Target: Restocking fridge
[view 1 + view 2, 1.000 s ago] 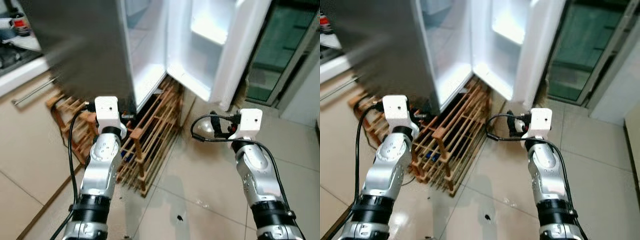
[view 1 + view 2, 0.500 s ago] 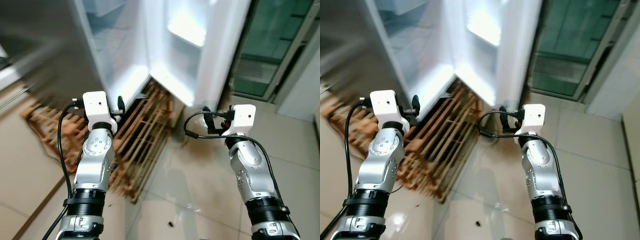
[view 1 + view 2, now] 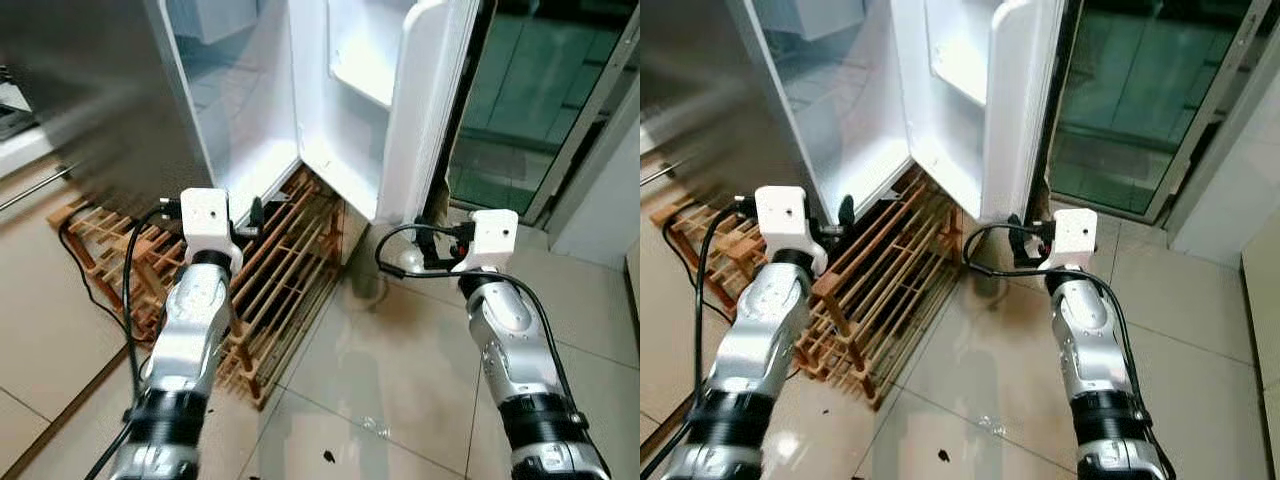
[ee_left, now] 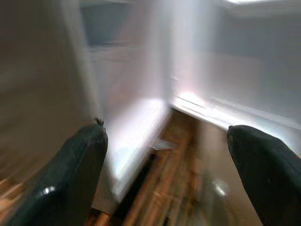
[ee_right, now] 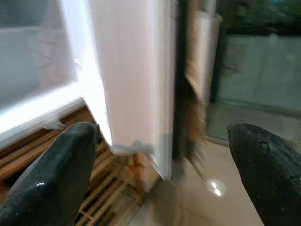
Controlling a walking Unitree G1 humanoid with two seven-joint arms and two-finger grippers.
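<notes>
We're in the approach step, nothing carried. Left gripper (image 4: 164, 174) and right gripper (image 5: 162, 174) both spread wide, empty. Fridge (image 3: 240, 110) sits ahead of both, its door (image 3: 425, 100) open ahead of the right. Next we need stock to pick up.

One fridge (image 3: 130, 90) stands at about eleven o'clock, with one door (image 3: 420, 110) swung open at one o'clock, and one white shelf bin (image 3: 362, 60) on the inside of that door. One wooden rack (image 3: 270, 280) lies on the floor under it. Two silver arms reach forward, so two grippers: the left gripper (image 4: 164, 160) and the right gripper (image 5: 162, 160), each with two black fingers spread wide. One black cable (image 3: 95, 290) hangs beside the rack at nine o'clock. One glass door (image 3: 1140, 90) sits at two o'clock.
</notes>
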